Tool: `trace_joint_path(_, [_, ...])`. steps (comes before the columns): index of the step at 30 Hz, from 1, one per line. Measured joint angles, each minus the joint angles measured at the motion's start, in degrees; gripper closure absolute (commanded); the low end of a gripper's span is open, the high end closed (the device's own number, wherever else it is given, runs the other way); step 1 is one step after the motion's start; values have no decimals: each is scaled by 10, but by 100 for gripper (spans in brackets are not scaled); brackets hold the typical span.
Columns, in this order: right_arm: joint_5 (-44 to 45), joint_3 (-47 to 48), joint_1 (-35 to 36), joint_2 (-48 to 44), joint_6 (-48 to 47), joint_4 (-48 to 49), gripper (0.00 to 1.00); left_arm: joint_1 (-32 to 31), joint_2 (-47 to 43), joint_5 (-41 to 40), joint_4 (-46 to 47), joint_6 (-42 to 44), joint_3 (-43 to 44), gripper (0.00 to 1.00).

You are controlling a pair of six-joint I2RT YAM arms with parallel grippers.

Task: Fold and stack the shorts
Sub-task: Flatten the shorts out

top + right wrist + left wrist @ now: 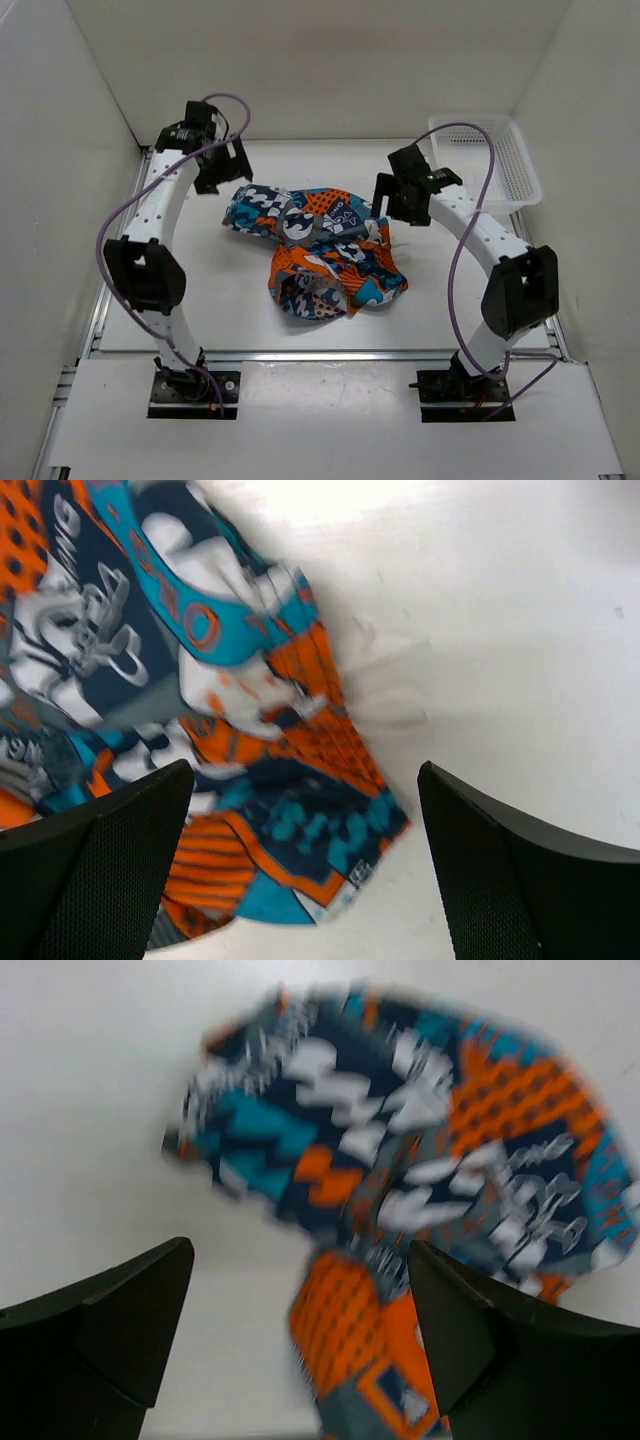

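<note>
Left tool and right tool, both wide apart, flank crumpled orange-turquoise shorts

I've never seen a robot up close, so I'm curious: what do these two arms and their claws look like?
Both the left arm and right arm are slim white links dotted with small holes, joined by chunky black housings. A purple cable loops loosely along each. The left gripper and right gripper are black, with broad wedge-shaped fingers.
</note>
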Motion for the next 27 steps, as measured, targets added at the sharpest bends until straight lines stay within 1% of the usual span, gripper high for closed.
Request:
trace_joint_path(2, [-1,-56,0,-45,1,5,3,0,-70,6,6,0,-109,11])
trace_joint_path(4, [-7,-122,0,-103,7,11,3,-5,-163,23,4,-2,-205,13])
trace_joint_path(7, [-35,-220,0,-186,21,16,0,-36,-303,54,27,-16,-314,0])
trace_joint_path(8, [-46,-248,-1,-206,26,21,0,-56,-334,67,32,-22,-340,0])
trace_joint_path(10, [-76,-302,-2,-231,44,25,0,-103,-368,84,47,-44,-383,0])
trace_joint_path(12, [-106,-337,-9,-235,66,43,0,-139,-354,88,61,-63,-409,0])
trace_joint_path(18, [-182,-430,-41,-236,134,104,0,-209,-229,87,105,-102,-444,0])
trace_joint_path(19, [-189,-438,-46,-236,143,113,0,-216,-214,87,111,-105,-444,2])
trace_joint_path(20, [-199,-449,-53,-236,155,129,4,-222,-202,87,118,-108,-444,7])
trace_joint_path(21, [-209,-458,-59,-235,163,146,6,-226,-193,87,124,-110,-444,25])
trace_joint_path(22, [-217,-464,-64,-233,172,158,9,-227,-186,86,130,-113,-444,41])
trace_joint_path(23, [-225,-471,-69,-229,181,176,14,-227,-181,86,133,-112,-444,59])
trace_joint_path(24, [-232,-475,-74,-222,188,193,27,-227,-176,86,137,-115,-444,75])
trace_joint_path(25, [-238,-478,-77,-212,194,208,38,-227,-173,85,139,-114,-444,90])
trace_joint_path(26, [-243,-478,-77,-200,202,223,47,-227,-172,86,141,-110,-444,90])
trace_joint_path(27, [-246,-478,-77,-188,207,240,66,-226,-172,85,143,-106,-444,90])
